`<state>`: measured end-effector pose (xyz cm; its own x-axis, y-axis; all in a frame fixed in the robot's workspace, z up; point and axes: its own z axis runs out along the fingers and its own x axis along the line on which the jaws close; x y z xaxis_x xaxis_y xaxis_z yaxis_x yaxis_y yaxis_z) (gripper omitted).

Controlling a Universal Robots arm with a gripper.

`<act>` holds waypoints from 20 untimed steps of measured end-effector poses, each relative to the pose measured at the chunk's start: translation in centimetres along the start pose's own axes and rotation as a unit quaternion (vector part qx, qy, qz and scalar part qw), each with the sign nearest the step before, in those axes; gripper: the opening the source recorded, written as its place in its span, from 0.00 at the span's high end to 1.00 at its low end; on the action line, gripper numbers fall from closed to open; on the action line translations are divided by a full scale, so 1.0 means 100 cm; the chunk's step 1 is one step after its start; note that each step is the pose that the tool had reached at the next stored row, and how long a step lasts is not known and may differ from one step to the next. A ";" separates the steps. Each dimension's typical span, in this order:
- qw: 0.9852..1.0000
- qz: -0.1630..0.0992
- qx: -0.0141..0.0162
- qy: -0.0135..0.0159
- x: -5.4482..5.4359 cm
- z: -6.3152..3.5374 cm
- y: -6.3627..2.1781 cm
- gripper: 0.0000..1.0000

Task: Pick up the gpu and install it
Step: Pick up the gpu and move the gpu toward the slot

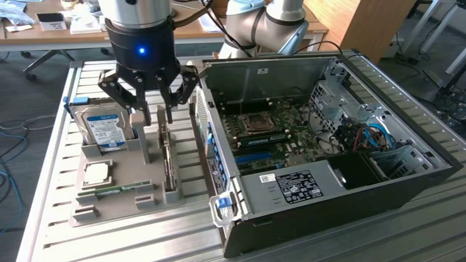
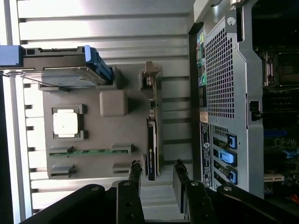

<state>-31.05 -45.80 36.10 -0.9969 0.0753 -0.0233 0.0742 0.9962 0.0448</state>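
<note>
While the tool (image 1: 159, 117) hangs over the grey tray (image 1: 124, 210) with its jaws partly open and nothing between them, the gpu (image 1: 169, 158) stands on edge in a tray slot right below, running toward 6 o'clock in the exterior view. In the wrist view the fingers (image 2: 135, 173) straddle one end of the card (image 2: 152, 140), but it looks closer to one finger than the other. A straight drop from here might therefore put a fingertip onto the card's top edge rather than beside it.

The margins are tight on both sides. The hard drive (image 1: 106, 128) stands upright at 9 o'clock of the tool, and the computer case (image 1: 407, 180) wall rises just beside the tray at 3 o'clock — a small sideways drift could clip either one.

Gripped near one end, the thin card may also tilt and bind in its slot, dragging the tray across the worktop (image 1: 43, 229).
</note>
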 end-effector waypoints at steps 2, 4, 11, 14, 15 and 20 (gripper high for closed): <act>1.000 0.000 0.000 0.000 0.000 0.0007 0.0000 0.58; 1.000 0.000 0.000 0.000 0.000 0.0013 -0.0001 0.58; 1.000 0.000 0.000 0.000 0.000 0.0017 -0.0001 0.58; 1.000 0.000 0.000 0.000 0.000 0.0017 -0.0001 0.58; 1.000 0.000 0.000 0.000 0.000 0.0017 -0.0001 0.58; 1.000 0.000 0.000 0.000 0.000 0.0050 -0.0002 0.58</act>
<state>-31.05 -45.80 35.60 -0.9969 0.0753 -0.0234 0.0742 0.9962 0.0448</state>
